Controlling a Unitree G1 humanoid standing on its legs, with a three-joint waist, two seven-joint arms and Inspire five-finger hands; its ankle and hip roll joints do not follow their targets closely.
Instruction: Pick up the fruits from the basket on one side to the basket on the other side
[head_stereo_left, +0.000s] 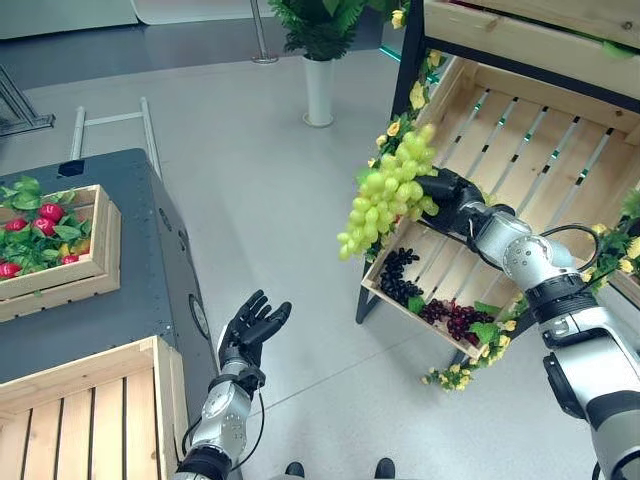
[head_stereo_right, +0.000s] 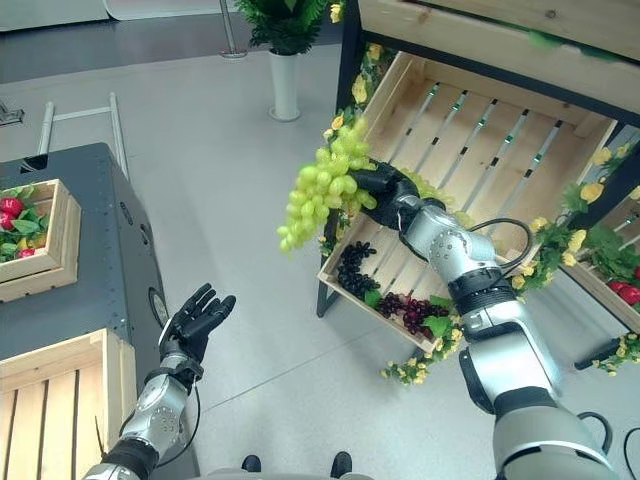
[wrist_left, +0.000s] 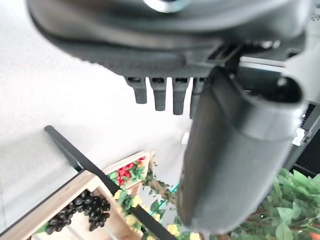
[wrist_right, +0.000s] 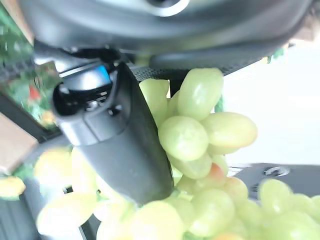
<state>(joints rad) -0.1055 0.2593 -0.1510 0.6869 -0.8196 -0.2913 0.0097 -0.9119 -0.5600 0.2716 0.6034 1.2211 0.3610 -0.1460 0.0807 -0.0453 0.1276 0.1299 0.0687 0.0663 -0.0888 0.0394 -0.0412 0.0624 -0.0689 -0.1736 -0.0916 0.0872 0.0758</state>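
Note:
My right hand (head_stereo_left: 447, 197) is shut on a bunch of green grapes (head_stereo_left: 391, 187), which hangs in the air above the left corner of the slanted wooden crate (head_stereo_left: 530, 150) on the right. The right wrist view shows the thumb (wrist_right: 125, 140) pressed against the green grapes (wrist_right: 195, 135). Black grapes (head_stereo_left: 399, 277) and dark red grapes (head_stereo_left: 455, 318) lie at the crate's low edge. My left hand (head_stereo_left: 252, 327) is held up open over the floor, beside the dark table (head_stereo_left: 130, 300). An empty wooden crate (head_stereo_left: 90, 410) sits at the table's near end.
A wooden crate of red fruit and leaves (head_stereo_left: 45, 235) stands further back on the dark table. A white vase with a plant (head_stereo_left: 319, 70) stands on the floor behind. Yellow flowers and leaves trim the shelf frame (head_stereo_left: 410, 95). A second crate (head_stereo_left: 530, 30) sits above.

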